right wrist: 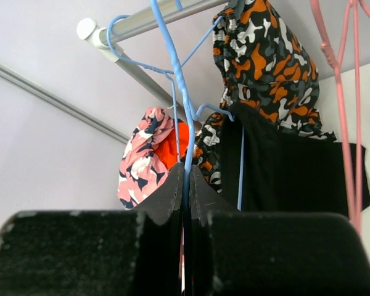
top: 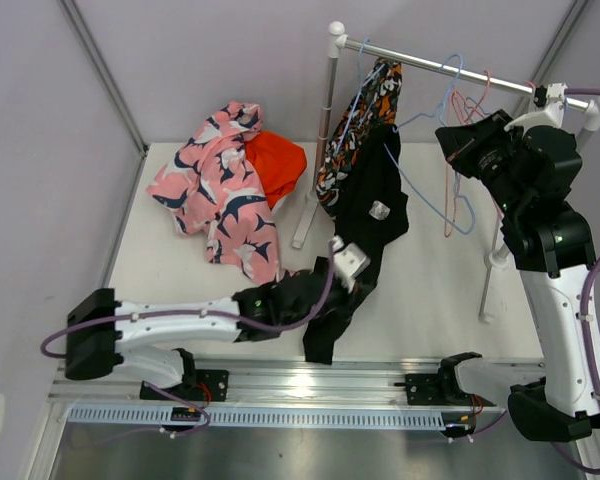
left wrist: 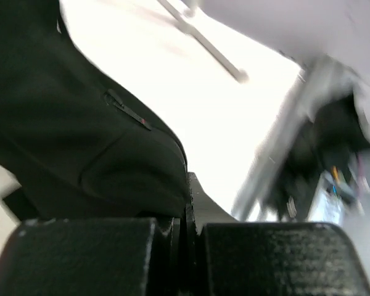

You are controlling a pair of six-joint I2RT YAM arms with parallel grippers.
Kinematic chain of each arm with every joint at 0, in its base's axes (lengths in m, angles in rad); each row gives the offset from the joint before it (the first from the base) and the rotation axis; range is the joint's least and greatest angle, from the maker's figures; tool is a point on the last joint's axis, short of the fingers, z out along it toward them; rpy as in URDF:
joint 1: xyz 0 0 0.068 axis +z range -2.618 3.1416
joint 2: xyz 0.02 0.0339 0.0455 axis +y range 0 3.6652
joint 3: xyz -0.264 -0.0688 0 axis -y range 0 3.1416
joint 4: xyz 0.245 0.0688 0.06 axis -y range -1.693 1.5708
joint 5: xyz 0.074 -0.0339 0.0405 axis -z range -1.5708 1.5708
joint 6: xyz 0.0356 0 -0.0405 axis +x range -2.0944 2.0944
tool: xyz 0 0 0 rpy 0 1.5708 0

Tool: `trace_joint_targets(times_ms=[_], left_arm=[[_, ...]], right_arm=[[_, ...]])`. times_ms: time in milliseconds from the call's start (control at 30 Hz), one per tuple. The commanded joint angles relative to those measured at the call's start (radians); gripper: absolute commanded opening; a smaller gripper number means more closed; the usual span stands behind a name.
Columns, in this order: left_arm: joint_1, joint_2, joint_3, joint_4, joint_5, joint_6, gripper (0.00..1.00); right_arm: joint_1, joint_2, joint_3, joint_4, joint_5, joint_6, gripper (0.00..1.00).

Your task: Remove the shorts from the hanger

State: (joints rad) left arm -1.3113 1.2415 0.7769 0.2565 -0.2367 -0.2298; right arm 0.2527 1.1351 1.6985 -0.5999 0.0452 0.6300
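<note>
A: Two pairs are off the rack — the pink soft shorts with dark print [top: 215, 195] and the bright orange-red shorts [top: 278, 160] lie heaped at the back left of the white table [top: 430, 290]. Which pair is in hand?

B: The black fabric shorts [top: 375, 195]. They hang on the thin blue wire hanger [right wrist: 180, 86] under the silver metal rail [top: 430, 62], right beside the orange, black and white blotch-patterned shorts [top: 365, 115].

A: And the arms?

B: The left gripper [top: 348, 262] has its jaws pressed together low on the black cloth, with a fold pinched between them. The right gripper [right wrist: 186, 185] is clamped on the blue wire.

A: Why split it so?

B: My guess — the right steadies the hanger so it cannot swing, while the left drags the cloth down and off. Soft fabric may snag on the wire, so a slow pull seems wise.
</note>
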Motion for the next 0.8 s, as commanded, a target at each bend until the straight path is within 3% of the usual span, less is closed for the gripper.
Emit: trace_joint_targets(times_ms=[0,67,167,267,367,500,600,767], left_arm=[[0.058,0.146,0.302,-0.107,-0.170,-0.002,0.00],[0.095,0.228,0.476,-0.240,-0.205,-0.041,0.00],[0.161,0.358,0.614,-0.377,-0.182,-0.120,0.00],[0.158,0.354,0.590,-0.399,-0.156,-0.143,0.00],[0.106,0.257,0.480,-0.378,-0.168,-0.166,0.00],[-0.015,0.068,0.385,-0.486,-0.268,-0.203,0.00],[-0.080,-0.035,0.377,-0.554,-0.317,-0.227,0.00],[-0.089,-0.207,0.449,-0.698,-0.406,-0.206,0.00]], right_arm=[[-0.004,-0.051,0.047,0.031,-0.069,0.033,0.00],[-0.004,-0.063,0.040,0.017,-0.085,0.040,0.00],[-0.003,-0.060,0.056,-0.003,-0.081,0.030,0.00],[-0.004,-0.032,0.101,-0.023,-0.048,-0.001,0.00],[-0.006,0.006,0.118,-0.012,0.005,-0.033,0.00],[-0.012,0.078,0.113,0.028,0.064,-0.068,0.00],[-0.021,0.112,0.109,0.067,0.084,-0.079,0.00],[-0.049,0.161,0.092,0.089,0.087,-0.081,0.00]])
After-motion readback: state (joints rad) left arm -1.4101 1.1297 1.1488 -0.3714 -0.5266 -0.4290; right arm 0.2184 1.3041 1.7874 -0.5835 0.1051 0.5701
